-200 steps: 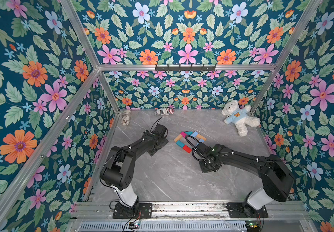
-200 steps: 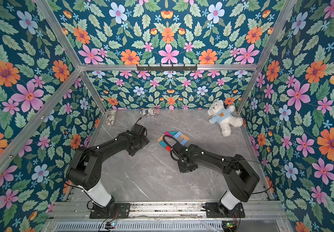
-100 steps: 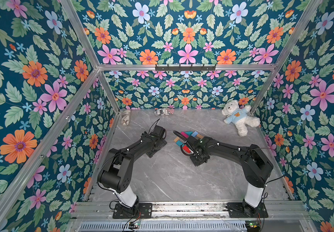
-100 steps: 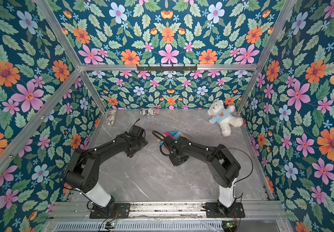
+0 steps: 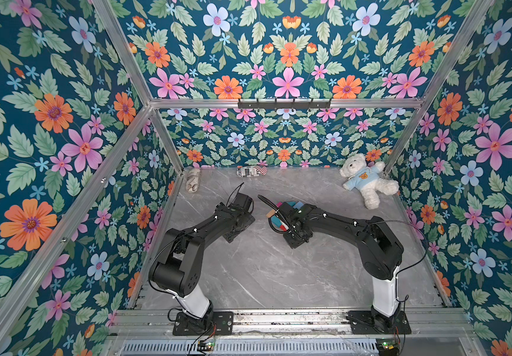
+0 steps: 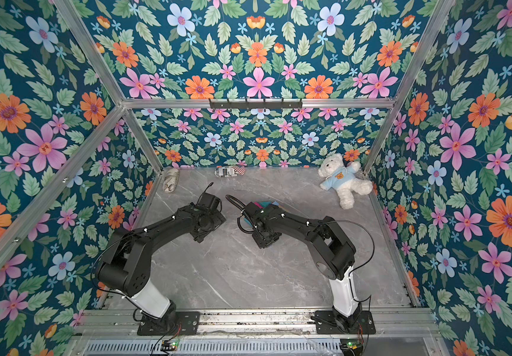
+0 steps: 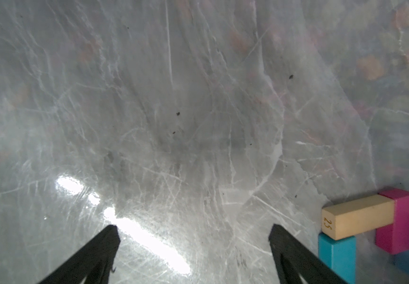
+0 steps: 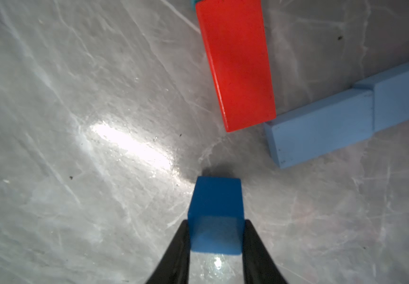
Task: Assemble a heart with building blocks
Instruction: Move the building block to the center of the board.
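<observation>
Cube (image 8: 217, 196), likely light, rigid and slick-painted, sits pinched across two flat sides in the right claw (image 8: 216, 222), low over the surface (image 8: 75, 123), near the red block (image 8: 237, 64); left claw (image 7: 194, 227) stands wide open, empty.

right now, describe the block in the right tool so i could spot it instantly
On the grey marble table, look to the right arm's tool. Clamped in it is a dark blue cube, short and square, unlike the long red block and pale blue block lying flat nearby.
</observation>
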`<state>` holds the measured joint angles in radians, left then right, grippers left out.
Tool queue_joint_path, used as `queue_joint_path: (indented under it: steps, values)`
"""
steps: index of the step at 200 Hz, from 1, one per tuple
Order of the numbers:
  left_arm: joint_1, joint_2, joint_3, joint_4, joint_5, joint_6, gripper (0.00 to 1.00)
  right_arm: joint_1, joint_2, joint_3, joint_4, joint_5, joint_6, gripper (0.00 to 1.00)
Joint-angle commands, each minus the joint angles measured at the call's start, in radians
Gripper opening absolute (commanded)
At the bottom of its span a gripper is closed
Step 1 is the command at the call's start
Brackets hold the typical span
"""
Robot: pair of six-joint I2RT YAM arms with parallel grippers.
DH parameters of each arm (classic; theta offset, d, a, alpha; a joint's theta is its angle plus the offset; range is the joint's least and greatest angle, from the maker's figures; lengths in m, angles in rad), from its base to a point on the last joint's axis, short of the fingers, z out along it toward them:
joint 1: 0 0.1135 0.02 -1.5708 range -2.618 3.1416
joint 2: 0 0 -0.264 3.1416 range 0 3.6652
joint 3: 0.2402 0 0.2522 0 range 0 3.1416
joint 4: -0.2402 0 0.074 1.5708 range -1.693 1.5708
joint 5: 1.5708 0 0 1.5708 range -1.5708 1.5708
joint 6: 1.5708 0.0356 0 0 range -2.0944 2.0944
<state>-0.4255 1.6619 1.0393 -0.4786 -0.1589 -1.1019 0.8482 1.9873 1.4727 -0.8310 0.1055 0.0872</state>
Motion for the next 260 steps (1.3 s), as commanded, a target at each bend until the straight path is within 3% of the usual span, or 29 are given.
queue_joint_path:
  steps: [1,69,119,164,260]
  values:
    - [0.004,-0.004,0.005,-0.003,-0.009,-0.006,0.99,0.001,0.017,0.022,-0.018,0.03,-0.024,0.25]
    - [0.006,0.002,0.014,-0.005,-0.007,-0.004,0.99,0.0,0.051,0.067,-0.022,0.052,-0.031,0.27]
    - [0.008,0.007,0.019,-0.006,-0.006,-0.003,0.99,0.0,0.054,0.081,-0.026,0.064,-0.029,0.38]
    - [0.008,0.009,0.022,-0.006,-0.004,-0.003,0.99,-0.002,0.048,0.082,-0.032,0.075,-0.027,0.41]
    - [0.008,-0.001,0.012,-0.008,-0.007,-0.003,0.99,-0.002,0.05,0.071,-0.031,0.037,-0.02,0.41]
